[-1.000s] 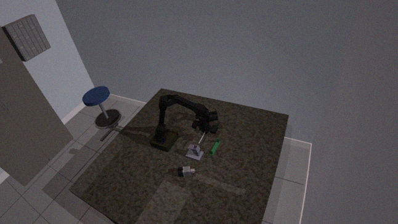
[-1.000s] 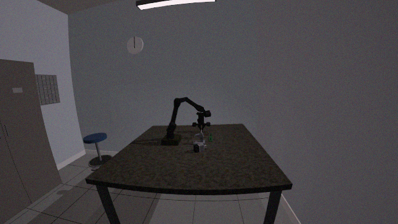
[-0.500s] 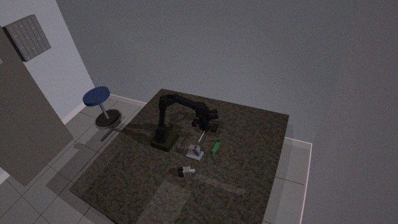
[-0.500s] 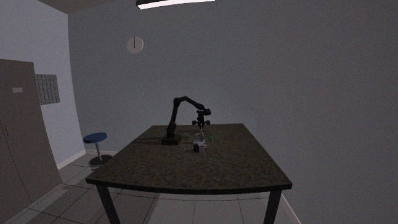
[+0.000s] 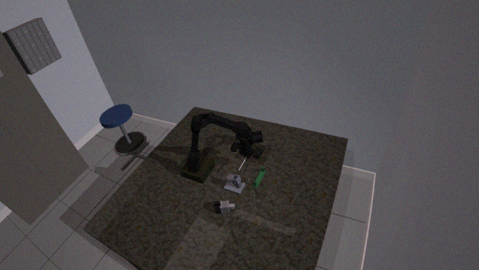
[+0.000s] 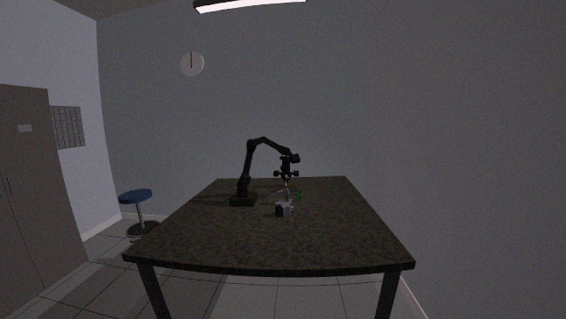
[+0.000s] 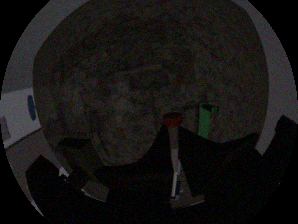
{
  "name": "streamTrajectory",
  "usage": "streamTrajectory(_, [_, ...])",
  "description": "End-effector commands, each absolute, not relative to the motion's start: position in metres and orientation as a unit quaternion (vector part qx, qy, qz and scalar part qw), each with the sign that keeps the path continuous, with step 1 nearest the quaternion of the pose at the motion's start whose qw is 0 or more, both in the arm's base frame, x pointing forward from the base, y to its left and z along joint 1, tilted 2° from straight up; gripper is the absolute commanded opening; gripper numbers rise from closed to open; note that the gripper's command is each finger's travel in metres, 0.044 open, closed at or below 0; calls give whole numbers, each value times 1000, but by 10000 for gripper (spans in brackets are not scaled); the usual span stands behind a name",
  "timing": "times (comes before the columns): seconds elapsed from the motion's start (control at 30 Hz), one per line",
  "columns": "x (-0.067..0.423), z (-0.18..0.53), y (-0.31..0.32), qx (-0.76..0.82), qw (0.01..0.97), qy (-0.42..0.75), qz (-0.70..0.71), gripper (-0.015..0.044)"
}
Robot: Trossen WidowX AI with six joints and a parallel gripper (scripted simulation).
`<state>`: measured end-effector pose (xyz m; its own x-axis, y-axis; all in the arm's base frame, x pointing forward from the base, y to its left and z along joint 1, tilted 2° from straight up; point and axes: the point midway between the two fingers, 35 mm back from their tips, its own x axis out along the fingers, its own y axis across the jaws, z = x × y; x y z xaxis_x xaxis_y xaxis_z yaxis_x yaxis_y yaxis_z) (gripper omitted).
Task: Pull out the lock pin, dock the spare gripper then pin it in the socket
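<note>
My gripper (image 5: 246,156) (image 6: 286,180) is shut on the lock pin (image 5: 242,164) (image 7: 174,146), a thin pale rod with a red head (image 7: 172,119) that shows at the fingertips in the wrist view. The pin hangs tilted in the top view, its lower end above and apart from the grey mount (image 5: 239,188) (image 6: 283,193). The mount stands on the table, its raised socket without the spare gripper. The spare gripper (image 5: 225,207) (image 6: 285,209), light grey with dark fingers, lies on the table on the near side of the mount, its spigot pointing right in the top view.
A green holder-like bar (image 5: 259,179) (image 6: 300,195) (image 7: 204,121) with raised ends lies on the table just right of the mount. The arm's base (image 5: 198,171) (image 6: 244,201) stands left of the mount. A blue stool (image 5: 116,116) (image 6: 136,196) stands on the floor beyond the table's left edge.
</note>
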<state>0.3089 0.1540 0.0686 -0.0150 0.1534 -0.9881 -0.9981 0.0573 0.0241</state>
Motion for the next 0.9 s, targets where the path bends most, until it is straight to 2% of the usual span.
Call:
streamTrajectory(0.0, [318, 70, 157, -440, 547, 480, 526, 0])
streamTrajectory(0.87, [391, 79, 179, -436, 554, 481, 521, 0])
